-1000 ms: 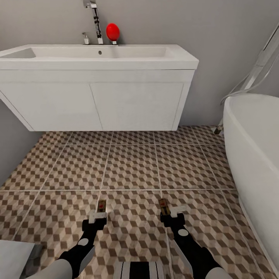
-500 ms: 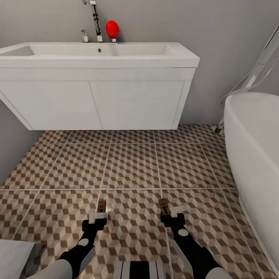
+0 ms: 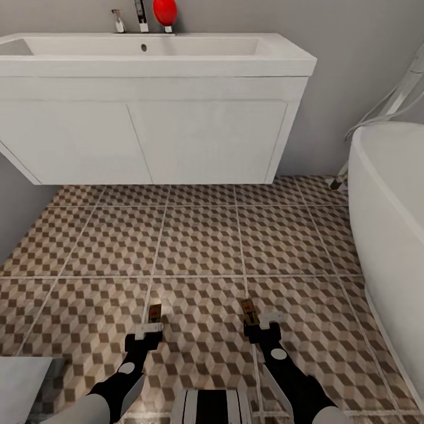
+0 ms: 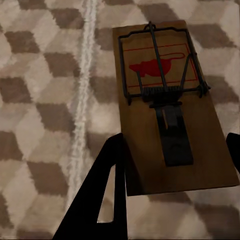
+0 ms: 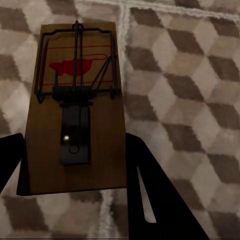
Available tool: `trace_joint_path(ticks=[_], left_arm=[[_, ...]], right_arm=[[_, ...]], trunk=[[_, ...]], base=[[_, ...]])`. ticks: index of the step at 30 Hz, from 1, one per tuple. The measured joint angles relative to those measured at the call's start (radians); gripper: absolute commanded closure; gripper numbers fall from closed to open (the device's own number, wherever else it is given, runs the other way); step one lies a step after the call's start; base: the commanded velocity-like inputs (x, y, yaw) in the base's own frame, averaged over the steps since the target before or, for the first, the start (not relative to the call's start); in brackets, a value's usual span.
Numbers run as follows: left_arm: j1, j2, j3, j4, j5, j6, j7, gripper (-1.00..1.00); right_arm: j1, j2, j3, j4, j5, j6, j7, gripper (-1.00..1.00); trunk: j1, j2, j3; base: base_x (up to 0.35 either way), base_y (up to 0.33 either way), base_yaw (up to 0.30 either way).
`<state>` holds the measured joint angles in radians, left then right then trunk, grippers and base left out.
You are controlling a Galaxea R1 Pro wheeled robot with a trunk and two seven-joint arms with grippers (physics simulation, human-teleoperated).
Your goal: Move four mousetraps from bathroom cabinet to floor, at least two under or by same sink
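Brown wooden mousetraps sit clamped in both our grippers: left gripper (image 3: 148, 331) holds one mousetrap (image 4: 167, 105), right gripper (image 3: 263, 325) another (image 5: 75, 110), above the cube-patterned tiled floor (image 3: 200, 247) before the white sink (image 3: 153, 53).

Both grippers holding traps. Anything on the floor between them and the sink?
Nothing visible. Bare bathroom floor runs from the left gripper and right gripper, each holding a mousetrap, to the sink.
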<state>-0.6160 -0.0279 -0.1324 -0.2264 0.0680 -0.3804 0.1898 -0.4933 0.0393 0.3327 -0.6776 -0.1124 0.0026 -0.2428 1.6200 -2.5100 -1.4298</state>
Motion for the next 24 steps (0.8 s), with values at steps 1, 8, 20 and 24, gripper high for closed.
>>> trace_joint_path(ticks=[1, 8, 20, 24], left_arm=[[0.000, 0.000, 0.000, 0.000, 0.000, 0.000, 0.000, 1.00], [0.000, -0.001, 0.000, -0.002, 0.000, 0.000, 0.000, 1.00], [0.000, -0.004, 0.007, -0.194, 0.000, 0.088, 0.003, 1.00], [-0.001, -0.005, 0.006, -0.418, 0.000, 0.411, -0.001, 1.00]], right_arm=[[0.000, 0.000, 0.000, 0.000, 0.000, -0.002, 0.000, 1.00], [0.000, 0.001, 0.000, 0.000, 0.001, -0.004, 0.000, 1.00], [0.000, 0.005, 0.005, -0.119, 0.054, -0.001, -0.004, 1.00], [0.000, 0.009, 0.005, -0.274, 0.124, 0.137, -0.004, 1.00]], trunk=[[0.000, 0.000, -0.005], [0.002, -0.001, -0.022], [0.002, -0.001, -0.023], [0.002, -0.001, -0.022]], base=[[0.000, 0.000, 0.000], [0.000, 0.000, 0.000], [0.000, 0.000, 0.000], [0.000, 0.000, 0.000]])
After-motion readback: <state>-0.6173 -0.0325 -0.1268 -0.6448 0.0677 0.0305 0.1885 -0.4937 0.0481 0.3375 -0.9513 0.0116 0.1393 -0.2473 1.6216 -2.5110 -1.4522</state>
